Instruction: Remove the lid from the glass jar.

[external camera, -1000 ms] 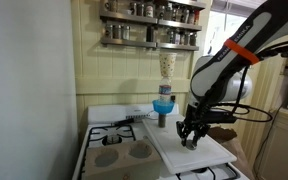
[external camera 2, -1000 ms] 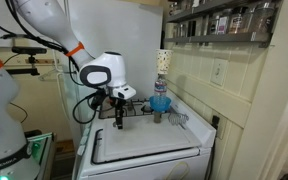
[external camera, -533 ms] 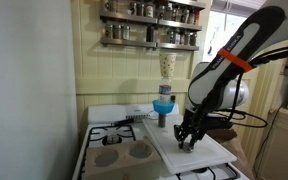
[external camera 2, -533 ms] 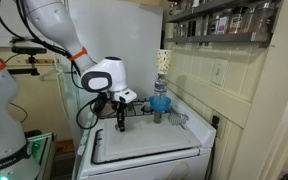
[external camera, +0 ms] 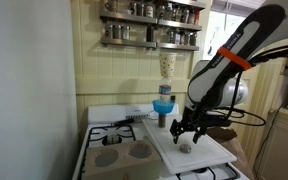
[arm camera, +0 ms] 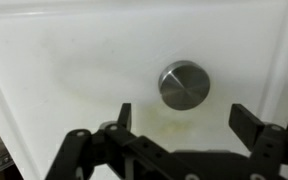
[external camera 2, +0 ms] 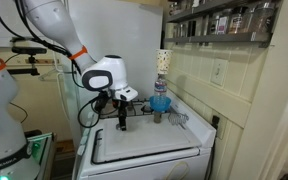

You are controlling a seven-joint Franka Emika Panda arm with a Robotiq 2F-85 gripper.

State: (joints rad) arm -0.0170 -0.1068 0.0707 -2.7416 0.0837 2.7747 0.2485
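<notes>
The round metal lid [arm camera: 184,84] lay flat on the white surface [arm camera: 64,50]. It was not on the jar [external camera: 163,120].

The pincer [arm camera: 184,118] hung just above the lid and was spread wide. In the wrist view one dark finger [arm camera: 124,115] was on one side of the lid and the other finger was on the other side. Neither finger touched the lid, and the pincer held nothing. In both exterior views the pincer [external camera: 187,133] [external camera 2: 121,122] pointed down at the surface.

The jar stood well behind the lid, near the back wall. A blue thing [external camera: 164,104] sat on top of the jar. I could not tell what the blue thing was.

The stove burners [external camera: 119,150] were off to the side of the lid, past the edge of the white surface. A shelf of small jars [external camera: 149,25] was on the wall, high above the lid.
</notes>
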